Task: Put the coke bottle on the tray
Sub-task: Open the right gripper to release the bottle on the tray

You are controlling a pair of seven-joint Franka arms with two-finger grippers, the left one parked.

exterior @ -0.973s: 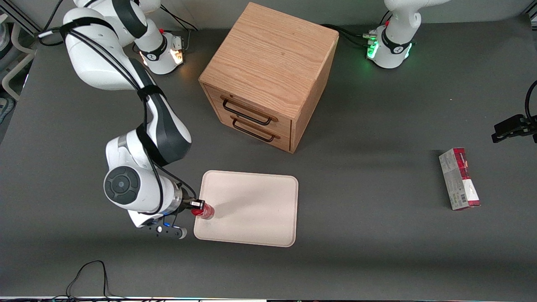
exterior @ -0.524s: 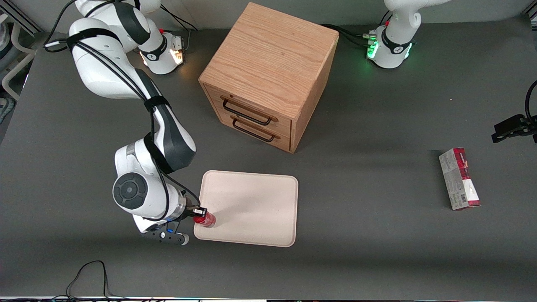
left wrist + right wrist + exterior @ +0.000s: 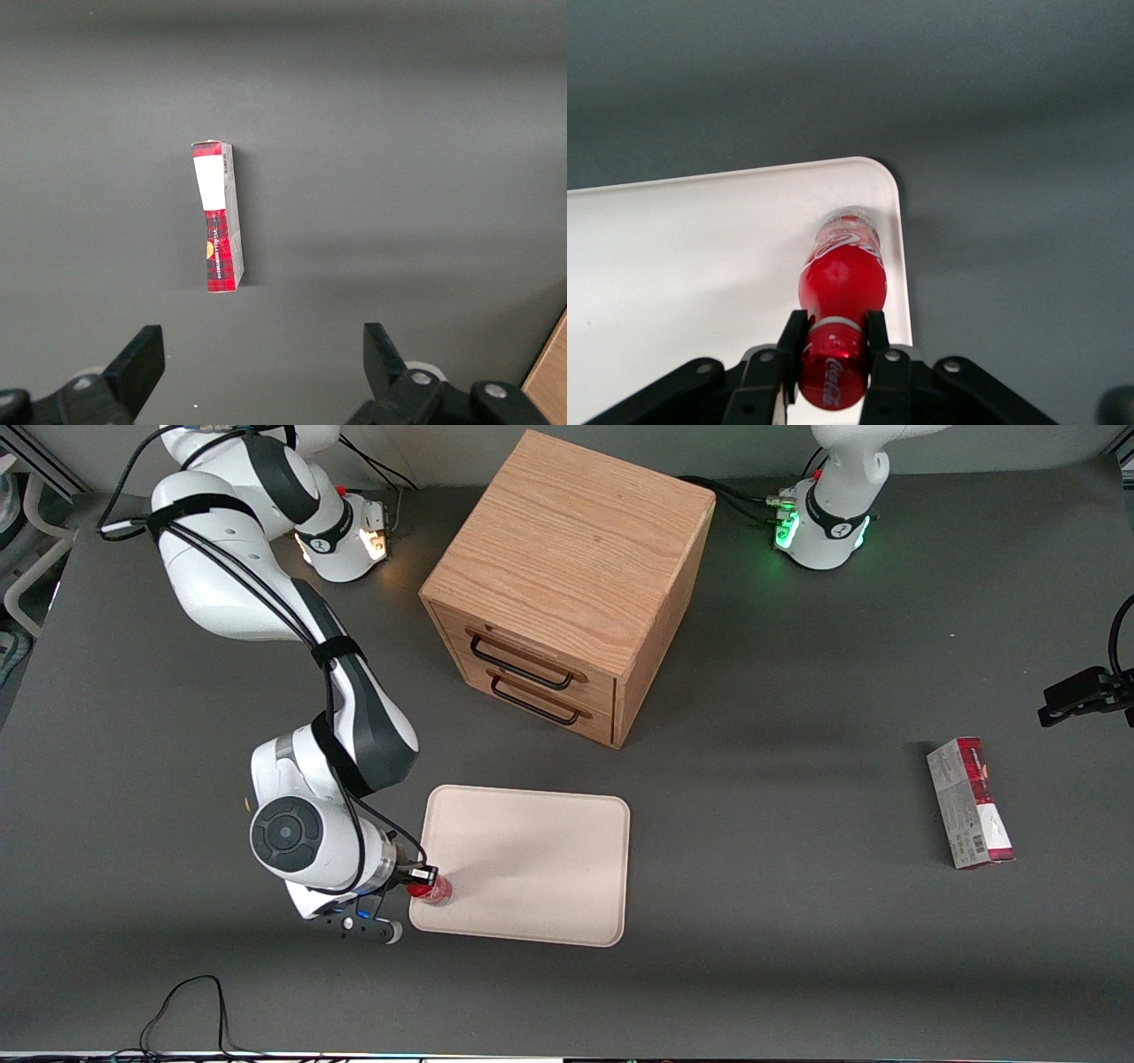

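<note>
grey table (image 3: 797, 921) filled the frame; at lower left of the front view, the gripper (image 3: 422, 879) clamped the upright coke bottle (image 3: 432, 889) by its neck, directly above the tray (image 3: 532, 868) edge.

White arm (image 3: 266, 593), black cables, black end effector (image 3: 423, 880)

**A robot lab**

This looks like a lab for testing robots. White robot arms (image 3: 292, 691) are bolted to a big grey table (image 3: 797, 957). Black cables (image 3: 190, 1005) trail around, and a green light glows on one arm's base (image 3: 824, 527).
</note>
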